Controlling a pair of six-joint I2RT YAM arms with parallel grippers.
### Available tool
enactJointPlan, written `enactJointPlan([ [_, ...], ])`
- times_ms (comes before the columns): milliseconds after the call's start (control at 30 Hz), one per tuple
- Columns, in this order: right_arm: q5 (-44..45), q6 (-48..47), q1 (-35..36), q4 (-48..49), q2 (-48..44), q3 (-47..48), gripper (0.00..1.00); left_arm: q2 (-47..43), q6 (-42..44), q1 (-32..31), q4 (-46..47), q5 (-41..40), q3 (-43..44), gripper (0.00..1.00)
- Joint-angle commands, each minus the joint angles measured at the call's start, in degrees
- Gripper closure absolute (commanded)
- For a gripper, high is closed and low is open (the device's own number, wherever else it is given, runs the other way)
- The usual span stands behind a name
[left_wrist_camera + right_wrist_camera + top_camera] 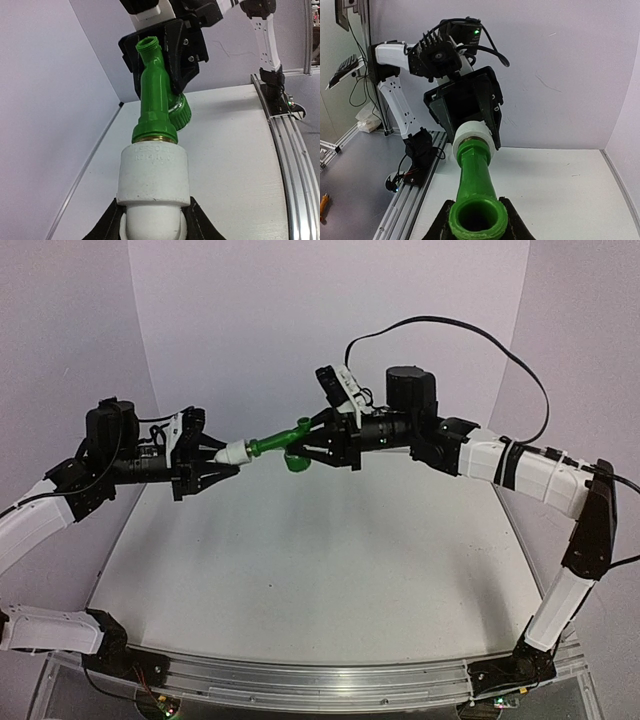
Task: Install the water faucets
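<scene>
White table (300, 580), pale lilac walls (250, 320)

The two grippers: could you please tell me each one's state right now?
Left gripper: closed on the white blocky plastic fitting.
Right gripper: closed on the green plastic tap.

Below the left claw (225, 453) and the right claw (310, 443) lies a white table (300, 570); behind both claws stands a pale purple wall (300, 320).
</scene>
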Motion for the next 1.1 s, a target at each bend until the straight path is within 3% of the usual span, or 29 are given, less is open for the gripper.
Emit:
enactJointPlan([
  [0, -0.26, 9.62, 5.57, 15.64, 2.69, 0.22, 1.0, 0.9, -1.13, -5.29, 15.97, -0.27, -1.61, 1.0],
  [200, -0.82, 14.1, 5.56, 16.48, 3.91, 1.54, 1.0, 1.01, -0.23, -5.35, 16.42, -0.77, -2.0, 1.0],
  [467, -1.3, 13.06, 5.55, 9.42, 4.71, 4.43, 1.0, 1.35, 1.52, -5.35, 14.31, -1.71, -2.76, 1.0],
  [1067, -4.32, 35.57, 4.4, 9.49, 9.38, 7.67, 1.0, 4.65, 12.09, -6.12, 12.3, -9.94, -2.68, 1.0],
])
